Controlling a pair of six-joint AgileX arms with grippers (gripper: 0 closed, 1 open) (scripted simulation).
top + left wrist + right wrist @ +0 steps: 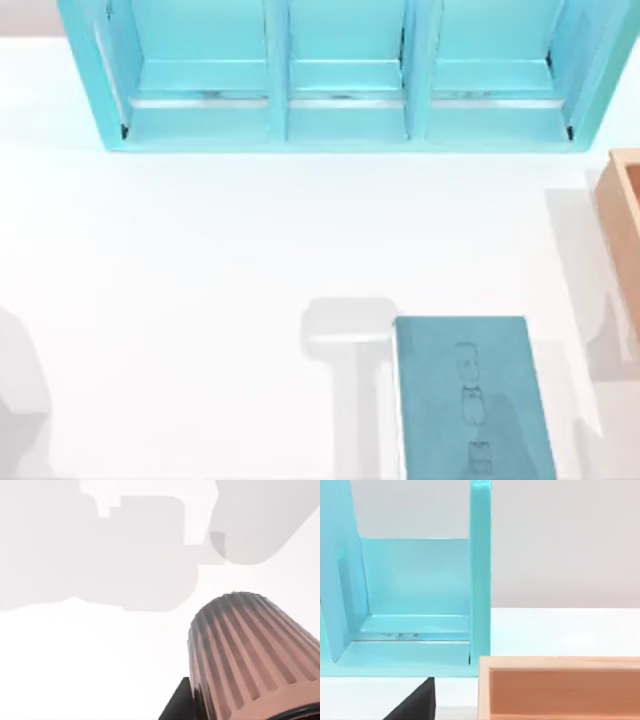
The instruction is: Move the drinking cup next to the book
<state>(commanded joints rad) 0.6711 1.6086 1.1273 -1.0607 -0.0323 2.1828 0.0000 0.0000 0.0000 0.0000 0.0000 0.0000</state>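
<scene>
The drinking cup [250, 655] sits close against the left hand [175, 705], seemingly gripped and lifted above the white worktop [200, 250], so the carry is in hand. Next, set it down beside the book [472, 400] at near right. Right hand [412, 702]: state untellable.

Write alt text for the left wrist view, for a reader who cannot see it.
A ribbed reddish-brown drinking cup looms close to the camera above a white table, its closed end pointing away. A dark part of the left claw shows at the cup's near end; its fingers cannot be made out. Soft grey shadows lie on the table beyond.
</scene>
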